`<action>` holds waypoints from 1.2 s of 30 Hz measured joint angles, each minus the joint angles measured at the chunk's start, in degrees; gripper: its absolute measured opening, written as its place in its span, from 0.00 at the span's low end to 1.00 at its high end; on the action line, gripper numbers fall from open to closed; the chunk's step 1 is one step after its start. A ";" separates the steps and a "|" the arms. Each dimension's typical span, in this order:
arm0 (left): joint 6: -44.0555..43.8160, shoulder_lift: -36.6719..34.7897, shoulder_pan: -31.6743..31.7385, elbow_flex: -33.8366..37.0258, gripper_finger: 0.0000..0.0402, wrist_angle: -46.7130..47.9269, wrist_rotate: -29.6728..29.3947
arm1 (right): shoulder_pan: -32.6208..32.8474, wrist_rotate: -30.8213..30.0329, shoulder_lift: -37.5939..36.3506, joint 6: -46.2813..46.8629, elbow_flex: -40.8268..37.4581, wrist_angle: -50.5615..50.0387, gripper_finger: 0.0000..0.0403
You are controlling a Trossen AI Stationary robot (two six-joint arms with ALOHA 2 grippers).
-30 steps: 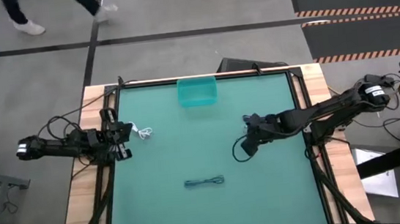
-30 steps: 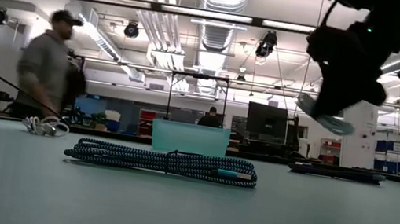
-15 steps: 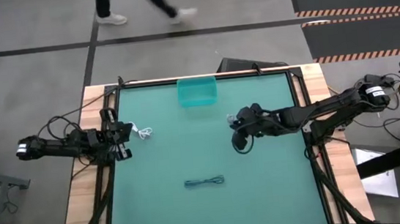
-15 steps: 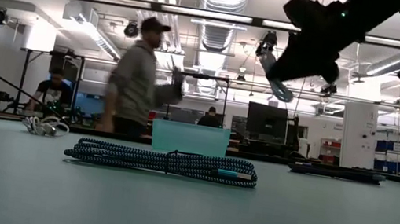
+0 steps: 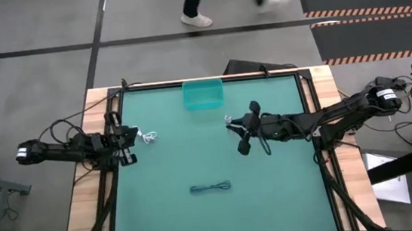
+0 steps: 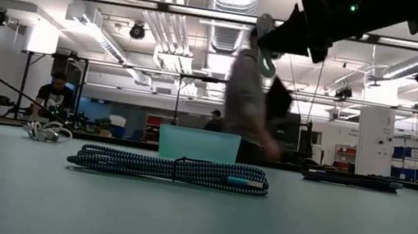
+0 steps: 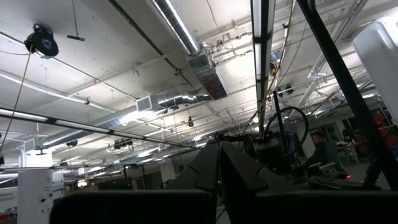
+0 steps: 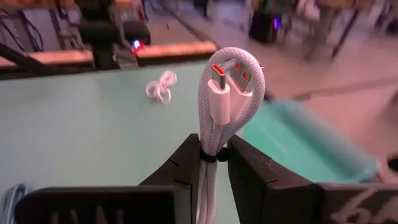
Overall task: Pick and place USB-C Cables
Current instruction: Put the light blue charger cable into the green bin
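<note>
A white cable (image 8: 219, 93) is pinched between the fingers of the right gripper (image 5: 231, 122), held at frame centre, just below the teal bin (image 5: 203, 95). The left gripper (image 5: 126, 137) is parked at the table's left edge, fingers pressed together, beside a second white cable (image 5: 147, 136). A dark cable (image 5: 211, 187) is left lower centre.

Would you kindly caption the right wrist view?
Right gripper clamps a white USB-C cable above the green table.

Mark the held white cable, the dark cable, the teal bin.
held white cable (image 8: 227, 87), right wrist view, looped end with plugs
dark cable (image 6: 172, 168), low view, middle of bundle
teal bin (image 5: 203, 95), high view, floor inside
</note>
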State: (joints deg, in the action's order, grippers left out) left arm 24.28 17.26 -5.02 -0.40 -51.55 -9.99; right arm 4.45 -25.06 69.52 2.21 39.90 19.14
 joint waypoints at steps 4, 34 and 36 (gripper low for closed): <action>-0.01 1.59 0.00 0.00 0.00 -0.57 -0.10 | -0.80 3.95 0.00 -5.37 -3.02 9.48 0.13; -10.54 30.13 0.04 -11.08 0.00 -13.95 -1.10 | -8.07 21.03 0.02 -12.63 -4.17 28.07 0.13; -10.67 34.42 0.04 -13.26 0.00 -13.71 -1.10 | -8.04 21.05 0.02 -12.25 -4.17 28.12 0.13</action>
State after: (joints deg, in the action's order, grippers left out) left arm 13.61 51.67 -4.97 -13.67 -65.26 -11.09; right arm -3.60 -4.01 69.54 -10.04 35.73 47.26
